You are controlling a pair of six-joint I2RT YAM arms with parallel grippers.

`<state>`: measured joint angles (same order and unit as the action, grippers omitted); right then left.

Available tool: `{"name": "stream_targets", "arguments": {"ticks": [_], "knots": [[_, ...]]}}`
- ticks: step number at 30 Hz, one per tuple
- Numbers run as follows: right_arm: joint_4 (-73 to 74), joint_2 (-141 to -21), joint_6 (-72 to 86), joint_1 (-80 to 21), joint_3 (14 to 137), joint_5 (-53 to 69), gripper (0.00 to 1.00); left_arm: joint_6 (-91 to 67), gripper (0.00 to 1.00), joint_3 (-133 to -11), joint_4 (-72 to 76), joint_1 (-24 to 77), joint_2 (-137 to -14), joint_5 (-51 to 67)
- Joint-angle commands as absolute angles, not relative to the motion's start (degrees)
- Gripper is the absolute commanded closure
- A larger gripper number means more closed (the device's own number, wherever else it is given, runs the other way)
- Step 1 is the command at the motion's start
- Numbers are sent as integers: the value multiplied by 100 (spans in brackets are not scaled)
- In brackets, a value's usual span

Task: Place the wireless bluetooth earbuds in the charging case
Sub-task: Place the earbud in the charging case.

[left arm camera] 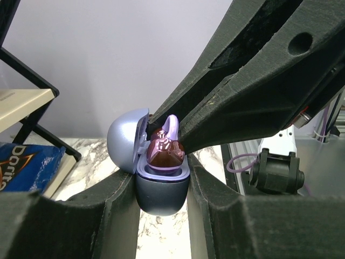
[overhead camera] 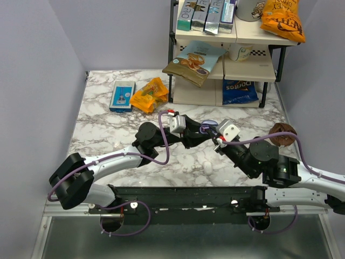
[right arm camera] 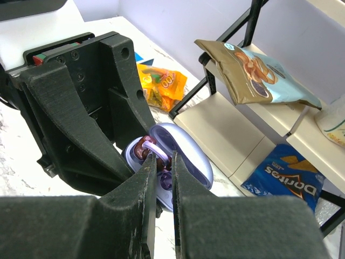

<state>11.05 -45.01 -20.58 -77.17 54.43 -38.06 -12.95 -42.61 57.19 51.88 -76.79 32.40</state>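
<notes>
Jaws of the left gripper [left arm camera: 161, 174] stand partly open, clamping the case [left arm camera: 161, 197] by its sides over the middle of the marble table [overhead camera: 108, 129], its lid [left arm camera: 125, 141] swung open. Jaws of the right gripper [right arm camera: 163, 164] stand a narrow slit apart, pinching one earbud [left arm camera: 166, 149] by its stem, its body resting at the case's mouth.

Bright, even light from above; only soft shadows lie on the table [overhead camera: 108, 132]. Small glare spots shine on the earbud [left arm camera: 164, 150]. My left fingers [left arm camera: 64, 226] blur up close (bottom of frame).
</notes>
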Motion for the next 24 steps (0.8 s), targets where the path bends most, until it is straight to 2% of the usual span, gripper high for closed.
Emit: {"name": "stream_targets", "arguments": {"ticks": [1, 20, 24], "knots": [[1652, -4579, -1899, -7725, 5599, -3463, 99, -1143, 100, -4245, 5985, 5221, -7488, 3155], [2136, -4720, -1661, -7726, 5643, -3340, 99, -1134, 100, -4272, 5994, 5221, -7436, 3138], [2153, -4746, -1652, -7725, 5660, -3366, 93, -1142, 100, -4263, 6012, 5221, -7436, 3138]]}}
